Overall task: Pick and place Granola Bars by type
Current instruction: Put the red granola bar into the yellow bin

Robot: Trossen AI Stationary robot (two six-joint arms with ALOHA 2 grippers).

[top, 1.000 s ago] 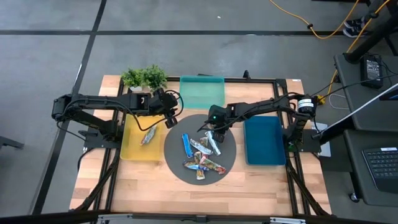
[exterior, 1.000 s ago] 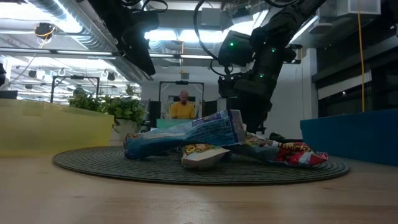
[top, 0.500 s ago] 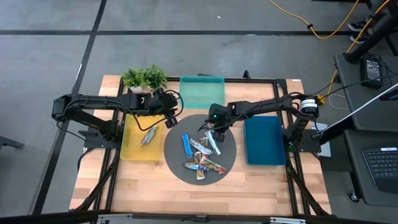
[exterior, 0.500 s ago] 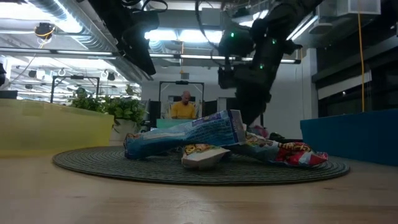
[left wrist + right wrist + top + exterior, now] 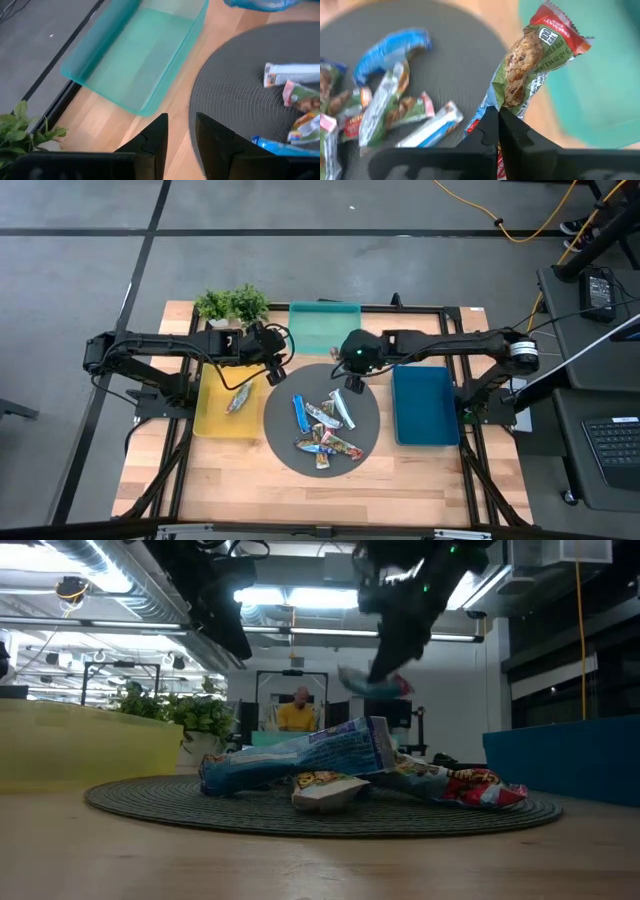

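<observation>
In right pincer [image 5: 497,117]: "GRANOLA BAR" [image 5: 532,62] (red-green).

The left tool [image 5: 275,366] hangs beside the teal tray [image 5: 325,328], whose floor lies bare.

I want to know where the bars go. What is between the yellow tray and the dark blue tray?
The round grey mat with the pile of bars lies between the yellow tray and the dark blue tray, as the high view shows.
</observation>
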